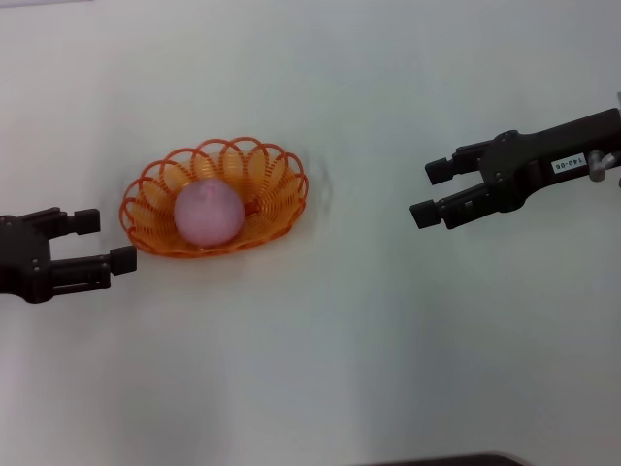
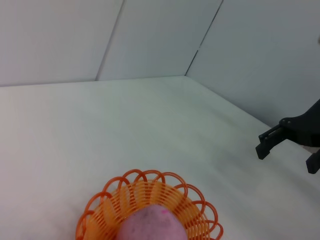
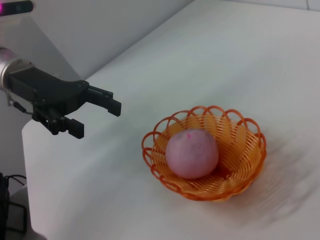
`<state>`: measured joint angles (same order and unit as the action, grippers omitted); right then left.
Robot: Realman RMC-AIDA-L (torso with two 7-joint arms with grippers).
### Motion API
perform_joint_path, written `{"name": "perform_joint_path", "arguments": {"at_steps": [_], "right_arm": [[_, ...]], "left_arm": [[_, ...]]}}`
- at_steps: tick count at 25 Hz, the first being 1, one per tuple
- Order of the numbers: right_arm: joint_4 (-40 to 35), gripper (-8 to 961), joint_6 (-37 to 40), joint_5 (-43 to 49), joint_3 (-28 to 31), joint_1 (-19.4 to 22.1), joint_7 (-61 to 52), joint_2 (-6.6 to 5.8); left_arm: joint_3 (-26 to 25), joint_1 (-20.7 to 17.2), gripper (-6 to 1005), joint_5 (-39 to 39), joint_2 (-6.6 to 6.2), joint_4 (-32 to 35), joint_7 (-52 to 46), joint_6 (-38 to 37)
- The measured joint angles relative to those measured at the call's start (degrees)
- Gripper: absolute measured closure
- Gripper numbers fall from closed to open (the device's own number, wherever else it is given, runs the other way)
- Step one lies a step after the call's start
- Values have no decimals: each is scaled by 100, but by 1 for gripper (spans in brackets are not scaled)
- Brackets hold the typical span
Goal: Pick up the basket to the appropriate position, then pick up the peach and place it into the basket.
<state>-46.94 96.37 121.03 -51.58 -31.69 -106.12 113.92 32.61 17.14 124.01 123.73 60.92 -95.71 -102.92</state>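
The orange wire basket (image 1: 277,199) stands on the white table left of centre. The pale pink peach (image 1: 208,213) lies inside it. Both also show in the right wrist view: the basket (image 3: 245,160), the peach (image 3: 192,153). The left wrist view shows the basket (image 2: 115,200) and the peach (image 2: 150,227) at its lower edge. My left gripper (image 1: 105,240) is open and empty just left of the basket's rim, apart from it; it also shows in the right wrist view (image 3: 97,116). My right gripper (image 1: 432,192) is open and empty well to the basket's right; it also shows in the left wrist view (image 2: 287,152).
The white table (image 1: 388,369) spreads around the basket. Pale walls (image 2: 150,35) rise behind it. The table's edge and a dark cable below it (image 3: 10,210) show in the right wrist view.
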Motion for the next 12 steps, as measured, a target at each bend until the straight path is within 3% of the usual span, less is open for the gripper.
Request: {"name": "perform_joint_path", "arguments": {"at_steps": [12], "right_arm": [[-36,-3,2,9,43,-10,-24,20]], "left_arm": [[53,0,122,9,11,-12,-9,52]]}}
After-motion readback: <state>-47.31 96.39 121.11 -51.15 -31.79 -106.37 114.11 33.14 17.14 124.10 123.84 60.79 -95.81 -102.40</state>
